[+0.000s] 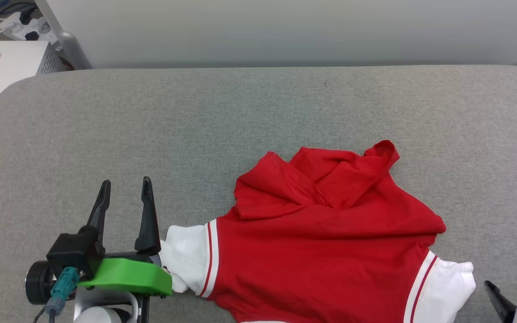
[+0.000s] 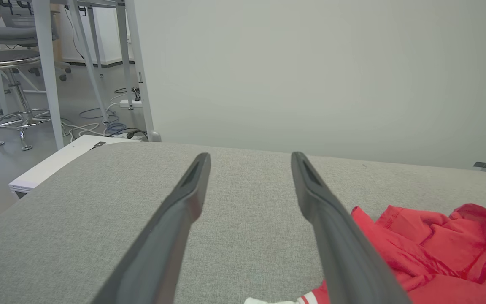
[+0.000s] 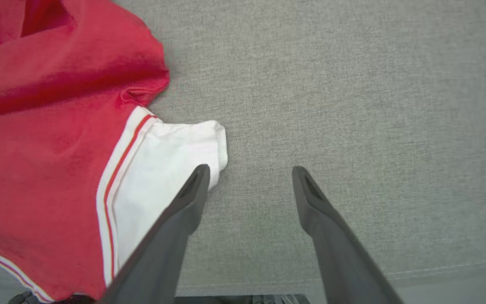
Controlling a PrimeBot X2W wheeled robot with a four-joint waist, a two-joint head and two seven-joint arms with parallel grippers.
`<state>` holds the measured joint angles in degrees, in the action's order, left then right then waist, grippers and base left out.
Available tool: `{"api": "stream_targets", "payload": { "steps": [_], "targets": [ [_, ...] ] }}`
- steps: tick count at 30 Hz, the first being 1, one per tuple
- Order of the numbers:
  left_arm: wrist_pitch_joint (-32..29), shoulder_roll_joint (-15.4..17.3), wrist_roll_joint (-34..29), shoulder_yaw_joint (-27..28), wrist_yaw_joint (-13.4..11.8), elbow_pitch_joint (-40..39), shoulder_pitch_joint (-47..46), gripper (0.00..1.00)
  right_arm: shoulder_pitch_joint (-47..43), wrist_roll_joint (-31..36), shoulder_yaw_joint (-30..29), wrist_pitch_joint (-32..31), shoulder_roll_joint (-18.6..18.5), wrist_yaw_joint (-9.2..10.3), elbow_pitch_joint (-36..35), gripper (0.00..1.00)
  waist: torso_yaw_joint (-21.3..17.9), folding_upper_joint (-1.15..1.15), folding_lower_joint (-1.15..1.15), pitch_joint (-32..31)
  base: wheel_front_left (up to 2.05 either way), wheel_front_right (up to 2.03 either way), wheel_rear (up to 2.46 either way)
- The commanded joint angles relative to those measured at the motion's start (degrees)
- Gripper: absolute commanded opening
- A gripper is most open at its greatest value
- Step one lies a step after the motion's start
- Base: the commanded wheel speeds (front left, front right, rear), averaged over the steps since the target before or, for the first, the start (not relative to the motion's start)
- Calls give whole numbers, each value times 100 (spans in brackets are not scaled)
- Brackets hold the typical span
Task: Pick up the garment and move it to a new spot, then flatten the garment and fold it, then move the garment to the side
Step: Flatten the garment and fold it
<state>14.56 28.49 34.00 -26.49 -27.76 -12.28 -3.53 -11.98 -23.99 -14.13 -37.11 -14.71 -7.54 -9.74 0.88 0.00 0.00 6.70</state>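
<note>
The grey fabric-covered worktop point(image 1: 258, 112) spreads across the head view, with a pale wall point(image 1: 285, 31) behind it. The garment point(image 1: 326, 242) lies crumpled on the worktop's near right part, plain red side up (no lettering shows). Its far portion is bunched in folds and turned over on itself, and its near edge runs off the bottom of the head view. Its left sleeve point(image 1: 186, 260), white with red-and-white striped trim, sticks out toward the robot's left. The right sleeve point(image 1: 447, 287) lies at the garment's near right corner. The left hand point(image 1: 126, 184) sits high over the worktop just beside the left sleeve, its two dark fingers spread apart with nothing between them, pointing away over bare fabric. The right hand point(image 3: 250, 169) is likewise open and empty, just beside the right sleeve. In its wrist view one finger crosses the sleeve's edge, though whether it touches the cloth cannot be told.
</note>
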Motion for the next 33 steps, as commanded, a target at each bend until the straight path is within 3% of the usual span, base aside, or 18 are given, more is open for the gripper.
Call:
{"api": "stream_targets", "payload": {
  "steps": [1,8,19,20,21,22,29,33],
  "targets": [
    [-5,8,-79,-14,-43,-48,52,100,-61,-82,113,-138,-32,5,-54,100,60,0,0,95,0,0,0],
    [-6,-73,-157,-76,-24,-100,-154,100,67,-306,553,-549,-48,5,-36,100,283,0,0,500,0,0,0],
    [16,-223,-148,-47,120,141,-327,100,209,-406,825,-772,29,5,939,100,392,0,0,819,0,0,0],
    [6,-225,-122,-46,136,165,-326,100,222,-420,857,-790,30,5,996,49,389,0,0,815,0,0,0],
    [-36,-225,-77,-52,157,189,-317,100,238,-457,873,-776,44,5,1027,10,385,0,0,805,0,0,0],
    [-80,-217,-32,-50,173,215,-303,100,251,-483,886,-762,51,5,1068,0,379,0,0,780,0,0,0],
    [-922,81,556,-2,317,137,-44,100,196,-366,768,-567,89,5,984,0,345,0,0,481,0,0,0],
    [-1660,410,1082,13,581,-135,77,100,147,-299,701,-507,134,5,851,0,321,0,0,360,0,0,0]
  ]
}}
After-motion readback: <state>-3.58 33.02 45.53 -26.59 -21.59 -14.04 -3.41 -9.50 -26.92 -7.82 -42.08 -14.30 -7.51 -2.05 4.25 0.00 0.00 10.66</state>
